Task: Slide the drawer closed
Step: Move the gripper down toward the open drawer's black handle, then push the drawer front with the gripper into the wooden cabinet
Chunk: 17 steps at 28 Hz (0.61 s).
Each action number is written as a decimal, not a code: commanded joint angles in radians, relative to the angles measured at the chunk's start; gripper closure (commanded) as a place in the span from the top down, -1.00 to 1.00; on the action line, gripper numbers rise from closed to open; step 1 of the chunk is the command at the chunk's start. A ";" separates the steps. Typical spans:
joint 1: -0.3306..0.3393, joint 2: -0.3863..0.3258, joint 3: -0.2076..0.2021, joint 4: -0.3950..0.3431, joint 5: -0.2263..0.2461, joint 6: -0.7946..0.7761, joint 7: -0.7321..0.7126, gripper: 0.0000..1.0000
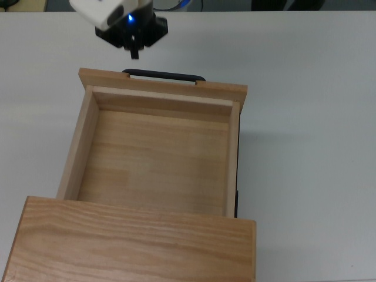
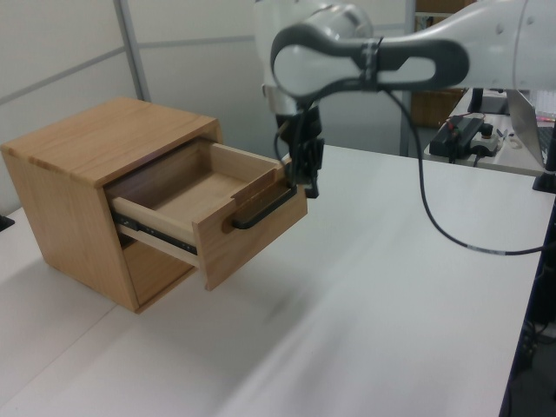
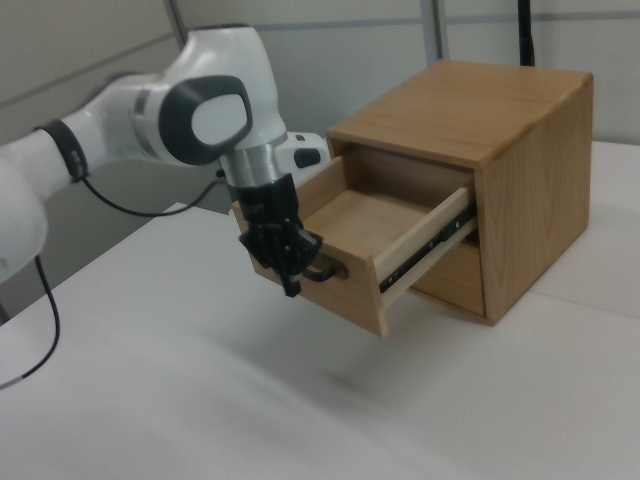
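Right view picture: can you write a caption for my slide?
Robot gripper reaches the black handle of an open, empty pine drawer sticking out of its wooden cabinet.

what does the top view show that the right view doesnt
Only the top view shows the whole bare floor of the open light pine-wood drawer from above, and a blue light glowing on the robot's hand.

The right view shows the white and grey robot arm, the metal slide rail along the drawer's side, and the wooden cabinet's side wall and lower front.

Both show the drawer pulled well out, the hand close in front of its thin black metal bar handle, and the white table.
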 commanded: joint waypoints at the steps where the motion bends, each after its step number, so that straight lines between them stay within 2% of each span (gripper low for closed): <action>1: 0.010 0.044 0.008 -0.006 -0.048 0.106 0.107 -1.00; 11: 0.013 0.078 0.009 -0.003 -0.051 0.267 0.193 -1.00; 17: 0.013 0.104 0.011 -0.001 -0.082 0.384 0.245 -1.00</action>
